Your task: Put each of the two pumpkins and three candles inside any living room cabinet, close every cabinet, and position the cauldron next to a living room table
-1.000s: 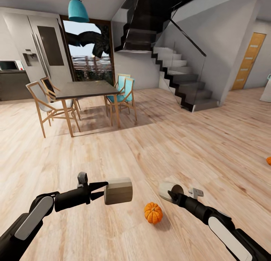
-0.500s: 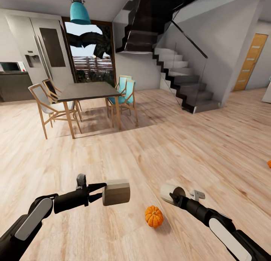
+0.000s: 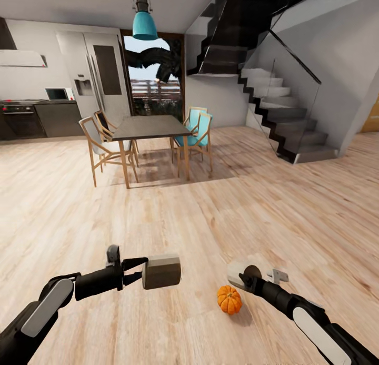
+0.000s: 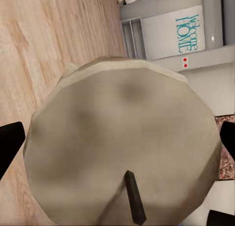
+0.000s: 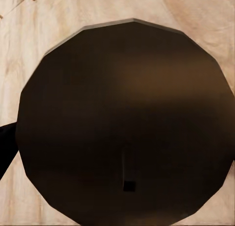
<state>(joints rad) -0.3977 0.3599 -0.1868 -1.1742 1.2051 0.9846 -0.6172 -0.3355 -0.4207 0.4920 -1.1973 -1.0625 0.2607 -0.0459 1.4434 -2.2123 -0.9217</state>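
Two candles carried over an open wooden floor, one pumpkin lying near.
The left gripper point(image 3: 141, 270) is clamped on a pale candle point(image 3: 162, 272), wick end facing the left wrist camera; the right gripper point(image 3: 245, 277) grasps a second candle point(image 3: 240, 270), its end dark in the right wrist view. A pumpkin point(image 3: 229, 299) lies on the floor point(image 3: 221, 212) just beside the right gripper. A dining table point(image 3: 149, 128) with chairs stands far behind.

One legible text is found. In the left wrist view, a white wall sign point(image 4: 171, 34) beside a white open shelf unit point(image 4: 132, 37) carries teal lettering reading "Welcome HOME", turned sideways in that view. Two small red marks below it are too small to read.
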